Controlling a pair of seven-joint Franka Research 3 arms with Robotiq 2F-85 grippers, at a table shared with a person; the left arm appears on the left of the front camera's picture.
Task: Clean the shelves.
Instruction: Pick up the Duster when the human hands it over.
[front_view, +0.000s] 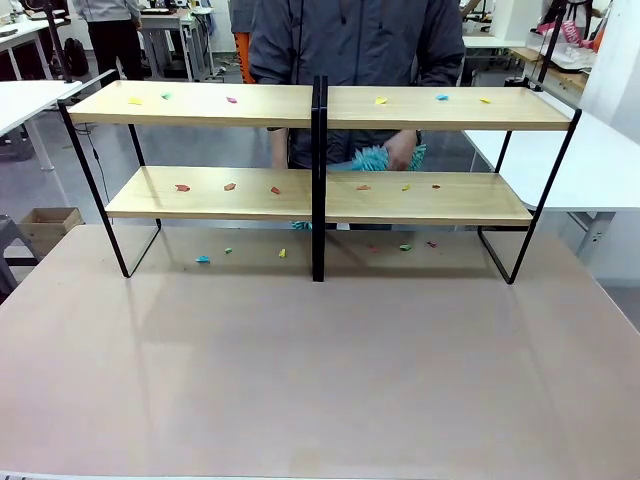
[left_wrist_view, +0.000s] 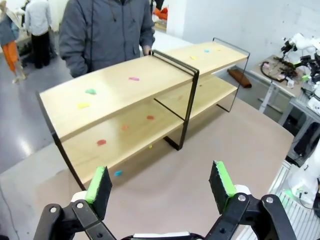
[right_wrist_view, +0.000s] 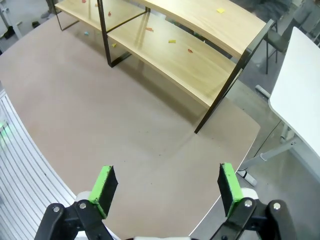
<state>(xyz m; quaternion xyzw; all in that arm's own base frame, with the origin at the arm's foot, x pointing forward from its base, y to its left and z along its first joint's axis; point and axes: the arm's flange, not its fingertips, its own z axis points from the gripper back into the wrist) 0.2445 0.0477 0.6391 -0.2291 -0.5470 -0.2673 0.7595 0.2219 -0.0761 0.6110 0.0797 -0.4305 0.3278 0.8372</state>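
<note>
Broad beige tabletop (front_view: 320, 380) out front, with white tables (front_view: 600, 160) off to either side. In the wrist view, the left gripper (left_wrist_view: 161, 176) hangs above the tabletop. Its jaws are spread wide and there's nothing between the green pads (left_wrist_view: 96, 182). The right gripper (right_wrist_view: 166, 176) is the same, fingers wide apart and empty, poised over the tabletop near its right-hand corner.

Beyond both grippers stand the shelves (front_view: 280, 105), upright at the far side of the tabletop. They have two light wooden boards in a thin black frame, split down the middle by a black divider (front_view: 318, 180).

Little coloured scraps (front_view: 231, 100) are everywhere. Yellow, green, pink and blue bits dot the top board, red and orange ones the lower board, and more lie on the tabletop under the rack.

Behind the shelves a person (front_view: 355, 40) in a grey jacket stands close. One hand (front_view: 402, 150) holds a fluffy teal duster (front_view: 372, 158), seen between the two boards just right of the divider.
</note>
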